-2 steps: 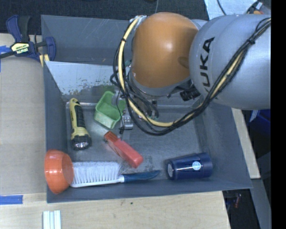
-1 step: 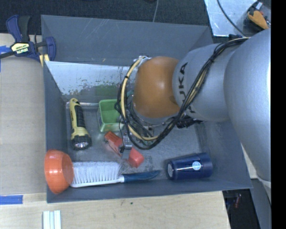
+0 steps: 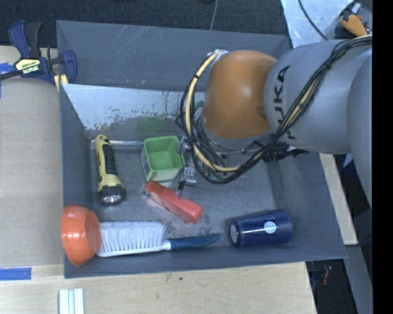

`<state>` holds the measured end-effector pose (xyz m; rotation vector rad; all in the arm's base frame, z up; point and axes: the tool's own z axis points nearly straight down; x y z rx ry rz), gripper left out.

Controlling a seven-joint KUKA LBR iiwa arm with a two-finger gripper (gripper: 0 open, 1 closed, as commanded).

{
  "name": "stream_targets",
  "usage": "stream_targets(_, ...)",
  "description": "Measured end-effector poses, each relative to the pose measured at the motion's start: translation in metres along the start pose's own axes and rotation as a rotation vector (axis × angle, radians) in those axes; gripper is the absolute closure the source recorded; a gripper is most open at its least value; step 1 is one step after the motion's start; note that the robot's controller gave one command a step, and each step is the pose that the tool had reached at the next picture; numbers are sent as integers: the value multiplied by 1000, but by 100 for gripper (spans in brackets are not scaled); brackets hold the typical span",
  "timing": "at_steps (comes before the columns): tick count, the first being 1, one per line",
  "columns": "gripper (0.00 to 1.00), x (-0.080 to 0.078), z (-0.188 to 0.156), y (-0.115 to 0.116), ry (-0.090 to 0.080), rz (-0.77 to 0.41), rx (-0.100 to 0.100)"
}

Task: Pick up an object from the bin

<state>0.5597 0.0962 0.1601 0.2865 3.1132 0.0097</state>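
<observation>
Orange wrist cover, ringed by cables, sits highest and hides most of the claw. What shows of the claw is low beside the green cup's right wall, and I cannot tell whether it is open or closed.

From the left of the bin: an orange bowl lies on its side in the front corner, and a yellow flashlight lies behind it. A white-bristled brush with a blue handle runs along the front.

The green cup, small and square, stands in the middle near the back wall and is nearest the claw. It looks light, stiff and thin-walled, so one wall at the rim seems the best hold, though smooth plastic may slip.

A red oblong piece lies slanted just in front of the cup and could be nudged. A dark blue can lies well apart at front right.
</observation>
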Motion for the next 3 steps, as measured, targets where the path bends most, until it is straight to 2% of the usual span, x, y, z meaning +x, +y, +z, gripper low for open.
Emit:
stream_targets(1, 0, 32, 60, 3, 12, 43, 4)
stream_targets(2, 0, 25, 89, 28, -18, -17, -5)
stream_targets(3, 100, 40, 86, 17, -3, 112, -2)
